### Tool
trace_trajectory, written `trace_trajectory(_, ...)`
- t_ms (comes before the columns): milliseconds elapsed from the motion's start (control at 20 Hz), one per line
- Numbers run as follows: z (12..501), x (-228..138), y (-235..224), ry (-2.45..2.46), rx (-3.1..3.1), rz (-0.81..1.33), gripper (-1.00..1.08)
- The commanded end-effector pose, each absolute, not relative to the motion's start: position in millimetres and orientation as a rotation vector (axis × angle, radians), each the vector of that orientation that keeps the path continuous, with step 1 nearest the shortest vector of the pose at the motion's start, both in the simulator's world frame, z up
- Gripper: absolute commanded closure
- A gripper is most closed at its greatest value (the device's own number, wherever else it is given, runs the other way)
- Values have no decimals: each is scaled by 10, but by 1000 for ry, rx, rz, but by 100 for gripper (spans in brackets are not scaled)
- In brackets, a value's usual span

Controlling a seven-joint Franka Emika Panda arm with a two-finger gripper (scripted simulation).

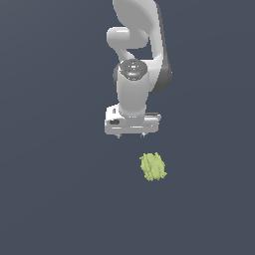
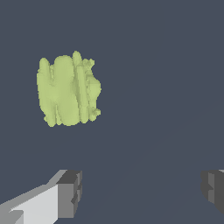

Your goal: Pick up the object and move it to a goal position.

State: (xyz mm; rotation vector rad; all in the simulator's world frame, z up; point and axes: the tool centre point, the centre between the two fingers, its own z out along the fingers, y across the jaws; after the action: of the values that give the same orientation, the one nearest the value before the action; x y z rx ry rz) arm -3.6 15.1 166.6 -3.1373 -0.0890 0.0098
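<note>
A flat, matte slate-blue bench fills both views from edge to edge, with no seam, rim or wall in sight and nothing to mark where the surface ends. The white arm reaches in from the top of the exterior view and points its gripper straight down at the bench. The object, a small yellow-green lump with upright ridges and knobbly bumps along one side, lies on the bench below the gripper in the picture and a little toward the exterior view's right, apart from it and not touched. In the wrist view the object sits ahead of the fingers, offset toward one of them rather than centred in the gap. The two fingers are spread wide and released, with bare bench between them. On every side of the object there is only plain, unbroken surface.
</note>
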Motion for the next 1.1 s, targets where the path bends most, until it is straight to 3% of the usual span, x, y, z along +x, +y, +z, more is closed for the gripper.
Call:
trace_trajectory(0,1666,-36,151,-89,-3137,10,-92)
trace_trajectory(1050,1640,-58,233,-144,-3136,29,-100)
